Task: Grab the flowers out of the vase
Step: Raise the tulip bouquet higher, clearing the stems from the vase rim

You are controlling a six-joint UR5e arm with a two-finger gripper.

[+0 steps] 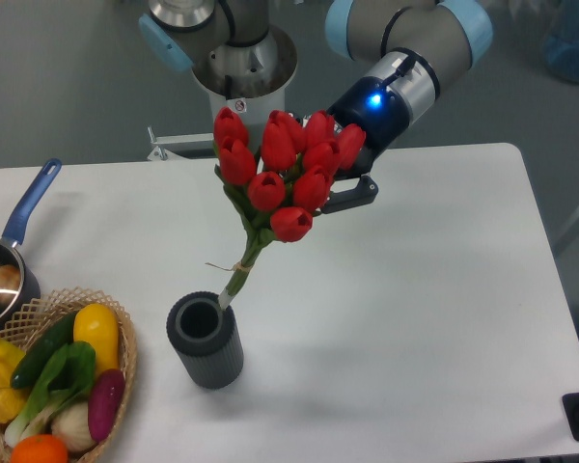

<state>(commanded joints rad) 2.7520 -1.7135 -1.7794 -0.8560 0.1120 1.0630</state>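
The flowers, a bunch of red tulip buds on tied green stems, hang tilted in the air above the table. Their stem end is at the top right rim of the vase, a short dark grey ribbed cylinder standing upright; I cannot tell whether it still touches. My gripper sits behind the blooms on their right side and is shut on the flowers. One black finger shows past the buds, and the other is hidden by them.
A wicker basket with colourful vegetables sits at the front left corner. A blue-handled pan lies at the left edge. The arm's base stands behind the table's far edge.
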